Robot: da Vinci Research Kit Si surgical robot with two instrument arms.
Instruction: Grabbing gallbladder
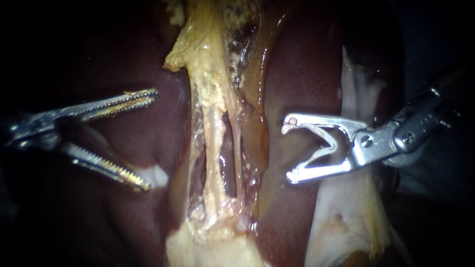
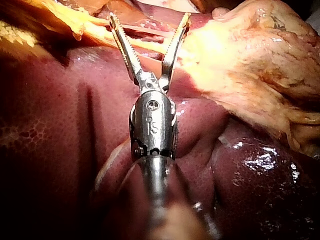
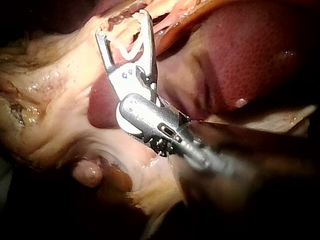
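Observation:
The yellow, fatty gallbladder tissue runs down the middle of the endoscope view over the dark red liver. Below it two thin pale tubes stretch toward a yellow mass. My left instrument stands to their left, its toothed jaws wide open over the liver and holding nothing. My right instrument is to their right, jaws open and holding a pale V-shaped clip. In the left wrist view the open jaws point at the tubes, with the yellow tissue beside them. In the right wrist view the open jaws hold the pale clip at their tips.
A pale whitish sheet of tissue lies under and behind my right instrument. Amber wet tissue borders the tubes on their right. Liver lobes surround my left instrument's shaft. A small rounded nodule sits beside my right instrument's wrist.

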